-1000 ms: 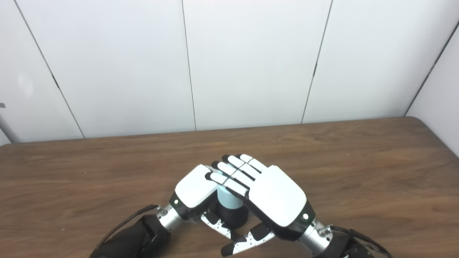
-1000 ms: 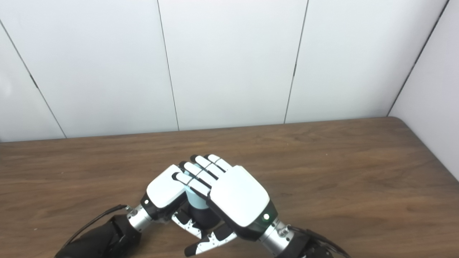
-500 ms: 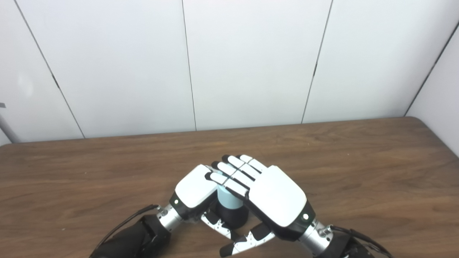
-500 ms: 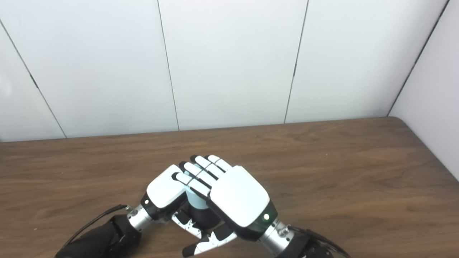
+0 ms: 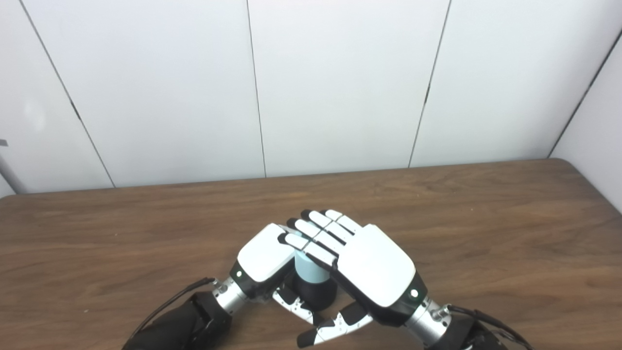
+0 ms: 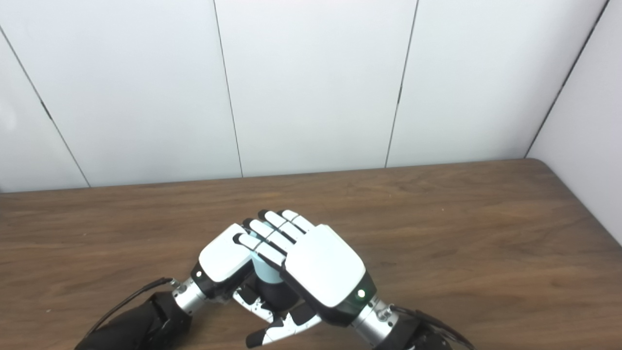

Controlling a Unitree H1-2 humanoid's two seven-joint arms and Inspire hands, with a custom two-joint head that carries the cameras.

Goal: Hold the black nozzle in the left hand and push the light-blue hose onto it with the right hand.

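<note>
Nearest, the black nozzle (image 5: 317, 295) sits clasped under the left hand (image 5: 262, 255). Just above it, the light-blue hose (image 5: 311, 269) is gripped beneath the right hand (image 5: 374, 265), apparently mid-push. Next likely calls for steady pressure along the nozzle's axis.

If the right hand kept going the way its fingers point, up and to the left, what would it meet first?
Probably the left hand: the right hand's fingers already lie across its top, over the light-blue hose. Beyond that only bare table shows; contact and depth are unclear.
</note>
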